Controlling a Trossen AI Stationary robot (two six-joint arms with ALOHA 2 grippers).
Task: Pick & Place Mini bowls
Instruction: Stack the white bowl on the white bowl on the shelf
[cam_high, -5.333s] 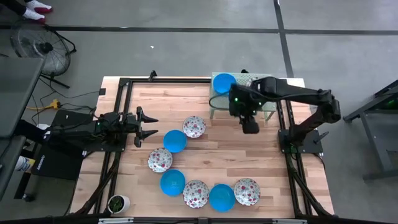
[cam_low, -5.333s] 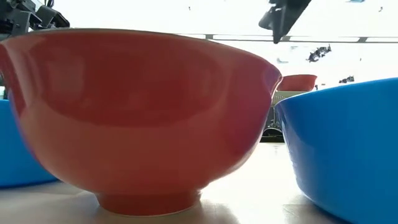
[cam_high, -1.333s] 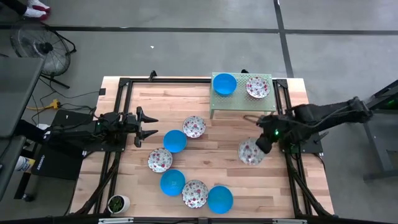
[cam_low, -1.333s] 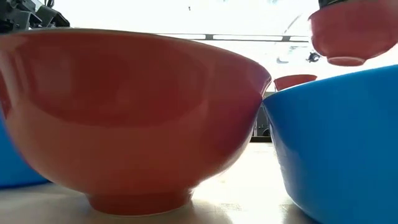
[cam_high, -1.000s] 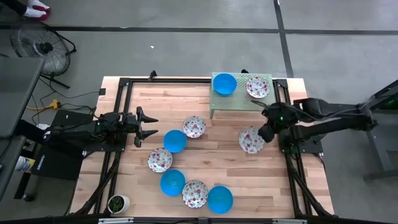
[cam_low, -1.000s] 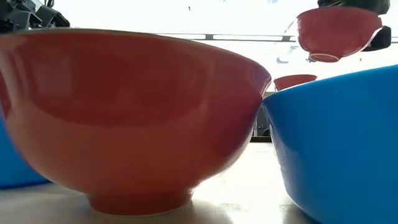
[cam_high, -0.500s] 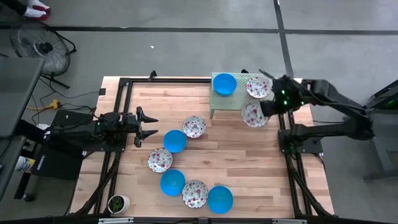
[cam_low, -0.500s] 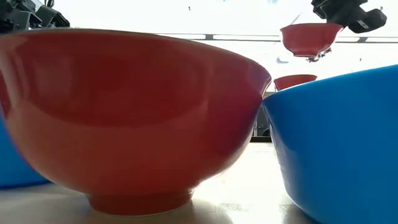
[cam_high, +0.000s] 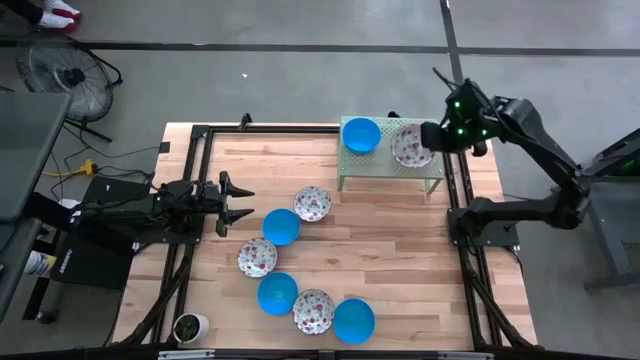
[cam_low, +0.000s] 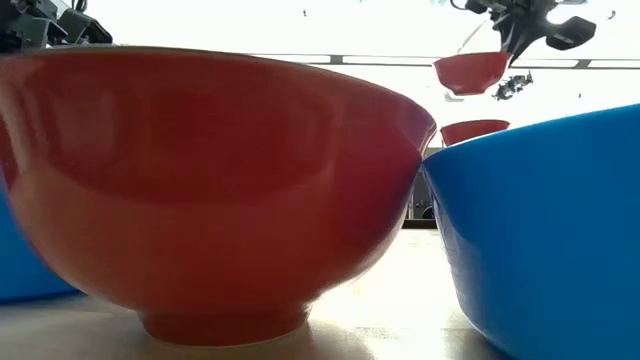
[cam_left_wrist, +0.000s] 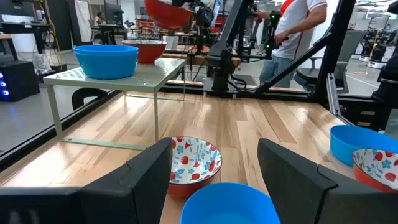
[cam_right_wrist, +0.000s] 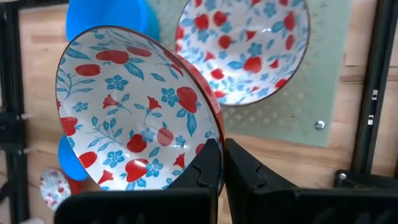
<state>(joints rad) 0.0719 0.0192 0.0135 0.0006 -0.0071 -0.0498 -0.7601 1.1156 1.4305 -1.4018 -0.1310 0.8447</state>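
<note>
The right gripper (cam_high: 432, 137) holds a floral bowl (cam_high: 410, 146) above the green rack (cam_high: 390, 165), beside a blue bowl (cam_high: 361, 134). The left gripper (cam_high: 240, 203) waits over the counter (cam_high: 380, 250), its jaws spread, near six more bowls.

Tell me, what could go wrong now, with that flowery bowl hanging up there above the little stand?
Three risks, as I judge it.
1. The right gripper pinches the held bowl only at its rim, and the bowl is tilted; it might slip.
2. It hangs above the floral bowl already on the stand; lowered there, the two could knock together.
3. The blue bowl fills the stand's other side, so little bare space is left.
</note>
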